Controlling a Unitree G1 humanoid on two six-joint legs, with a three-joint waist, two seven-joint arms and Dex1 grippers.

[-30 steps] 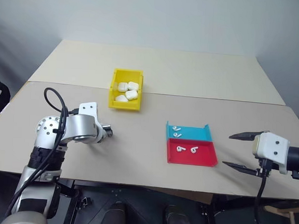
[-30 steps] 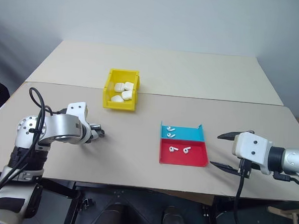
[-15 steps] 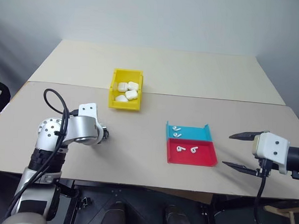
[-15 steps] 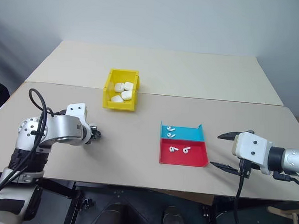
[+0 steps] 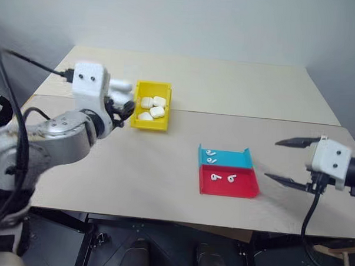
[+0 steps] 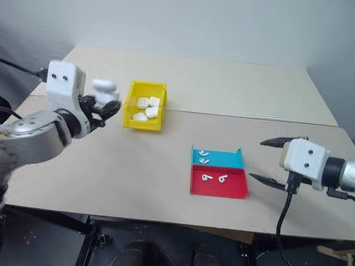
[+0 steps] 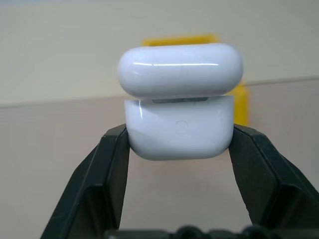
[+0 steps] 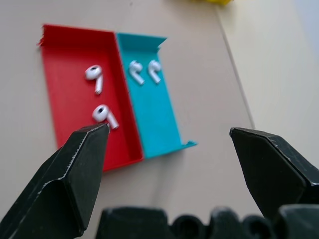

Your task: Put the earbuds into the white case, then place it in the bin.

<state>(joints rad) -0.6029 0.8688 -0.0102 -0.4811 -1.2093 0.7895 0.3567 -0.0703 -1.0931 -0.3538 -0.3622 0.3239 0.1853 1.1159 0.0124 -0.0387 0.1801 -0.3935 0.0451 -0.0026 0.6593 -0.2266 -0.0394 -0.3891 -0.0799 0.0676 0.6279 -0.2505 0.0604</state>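
- Left eye view: the table is two tan tops butted together, the seam running behind the yellow bin; the near edge is visible above the frame bottom, with broad bare surface between the arms.
- Left gripper is raised at about 9 o'clock of the bin, clamped tight on the lower half of a white case; its lid seems slightly ajar, inside hidden.
- Right gripper hovers at 3 o'clock of the trays, jaws spread wide, nothing between them.
- Bin holds roughly four more cases, overlapping and hard to count.
- Red tray and blue tray touch side by side, each open at one end.
- Earbuds: two in each tray.
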